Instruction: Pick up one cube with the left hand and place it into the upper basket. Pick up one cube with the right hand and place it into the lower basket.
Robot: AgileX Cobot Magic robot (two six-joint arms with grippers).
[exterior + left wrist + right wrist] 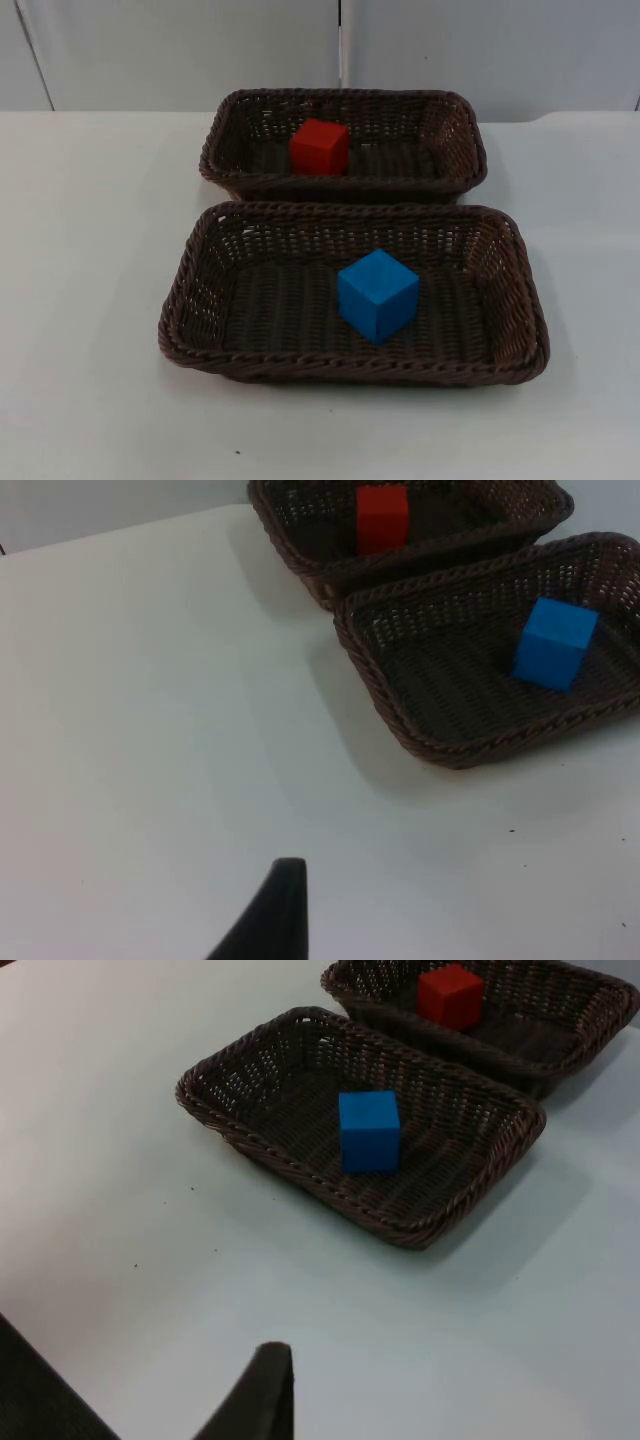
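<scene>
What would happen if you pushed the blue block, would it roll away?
Probably not. The blue cube has flat faces and rests on one, so it should slide or tip rather than roll. The woven floor of the lower basket looks ridged, so it might catch. The raised rim would likely stop it. It looks stiff and should keep its shape when squeezed.
</scene>
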